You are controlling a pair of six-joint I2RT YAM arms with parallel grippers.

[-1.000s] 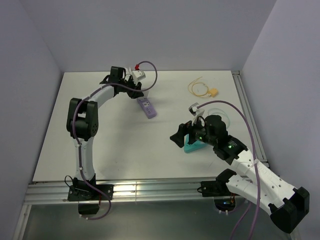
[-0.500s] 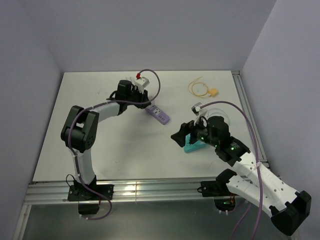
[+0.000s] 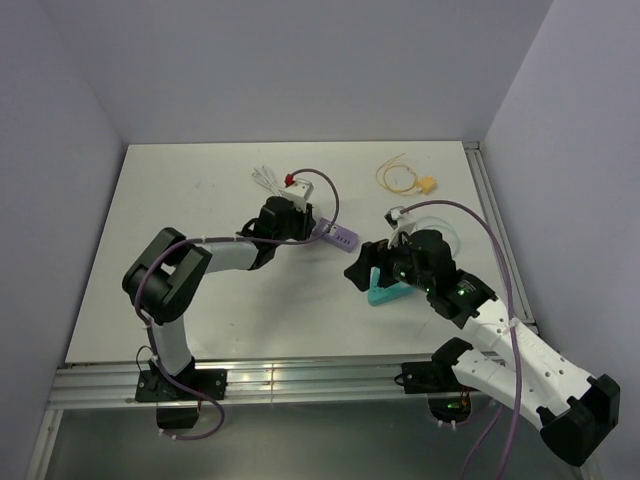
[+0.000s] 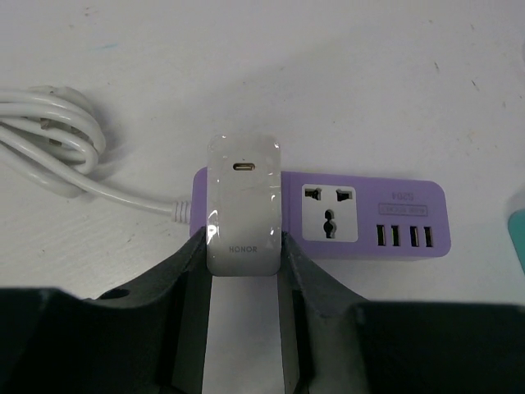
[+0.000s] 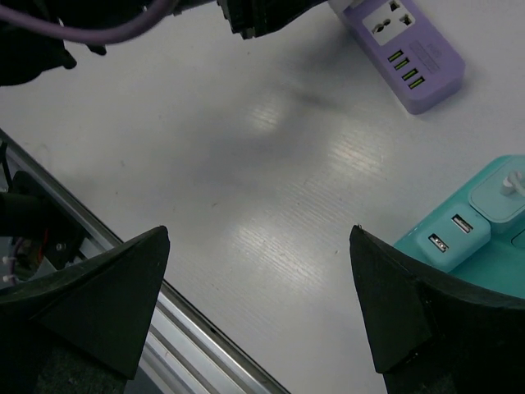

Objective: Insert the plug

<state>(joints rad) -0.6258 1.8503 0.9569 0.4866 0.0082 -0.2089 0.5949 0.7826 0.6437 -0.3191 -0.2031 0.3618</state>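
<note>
Patience looks like the key here: the left gripper (image 4: 244, 242) is clamped on a white charger block (image 4: 244, 189) that sits on the purple power strip (image 4: 385, 222). I'd judge it is placing the strip by that handle. Any slide should be low and level so the block isn't levered out. The empty socket just beside its right finger should end up face-up and unshadowed, with the white cord (image 4: 57, 148) off its other side left slack. The right gripper (image 5: 258, 234) hangs with its jaws wide apart and nothing between them, the teal strip (image 5: 484, 213) just beside it. The plug (image 3: 427, 184) lies on the counter (image 3: 207, 210) well beyond that open gripper, touched by neither. Its yellow cable (image 3: 395, 176) loops off toward the left arm's side, so its long axis seems to run across the counter. It is too small to tell where its pins face.
</note>
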